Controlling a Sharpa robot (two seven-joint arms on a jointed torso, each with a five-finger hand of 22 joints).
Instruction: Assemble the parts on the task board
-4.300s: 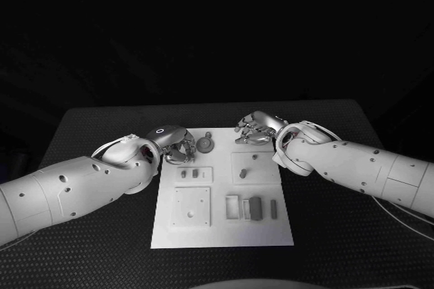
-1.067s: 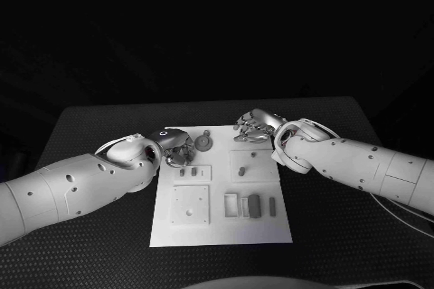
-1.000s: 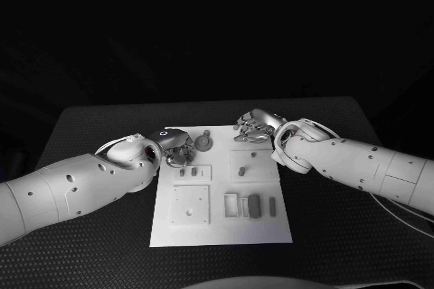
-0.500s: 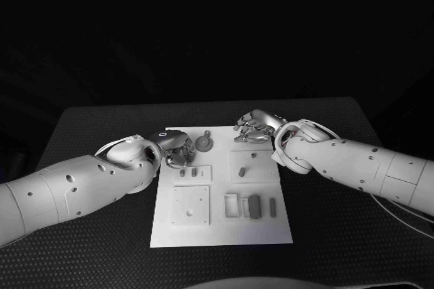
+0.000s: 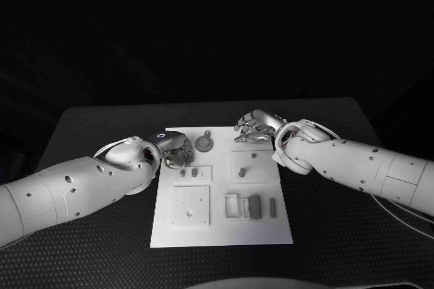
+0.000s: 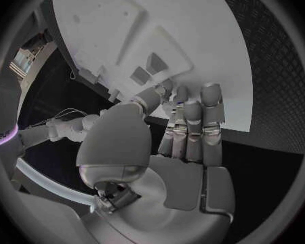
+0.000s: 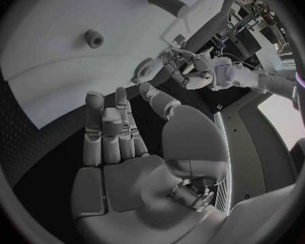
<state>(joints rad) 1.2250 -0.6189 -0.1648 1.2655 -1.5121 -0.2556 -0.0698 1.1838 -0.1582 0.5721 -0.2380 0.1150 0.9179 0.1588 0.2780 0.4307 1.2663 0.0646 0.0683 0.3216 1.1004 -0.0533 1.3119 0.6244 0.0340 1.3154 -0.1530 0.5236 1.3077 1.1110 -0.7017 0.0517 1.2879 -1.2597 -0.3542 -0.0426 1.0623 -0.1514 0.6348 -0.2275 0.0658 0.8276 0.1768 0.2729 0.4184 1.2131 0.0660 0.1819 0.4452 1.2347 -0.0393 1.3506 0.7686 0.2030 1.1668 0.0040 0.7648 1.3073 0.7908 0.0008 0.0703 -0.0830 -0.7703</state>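
Note:
The white task board (image 5: 221, 229) lies in the middle of the table, also seen in the wrist views (image 6: 125, 16) (image 7: 51, 16). My left hand (image 5: 177, 150) rests at the board's far left corner with its fingers (image 6: 192, 119) stretched side by side, holding nothing. Next to it lies a round grey part (image 5: 206, 141). My right hand (image 5: 252, 127) hangs over the far right corner, its fingers (image 7: 110, 130) likewise stretched and empty. Two small pegs (image 5: 189, 173) (image 6: 147, 66) stand in a left panel. Two pegs stand in the right panel.
A square plate (image 5: 192, 205) sits on the board's near left. Several upright slots and bars (image 5: 251, 207) stand at the near right. Black table (image 5: 344, 232) surrounds the board on all sides.

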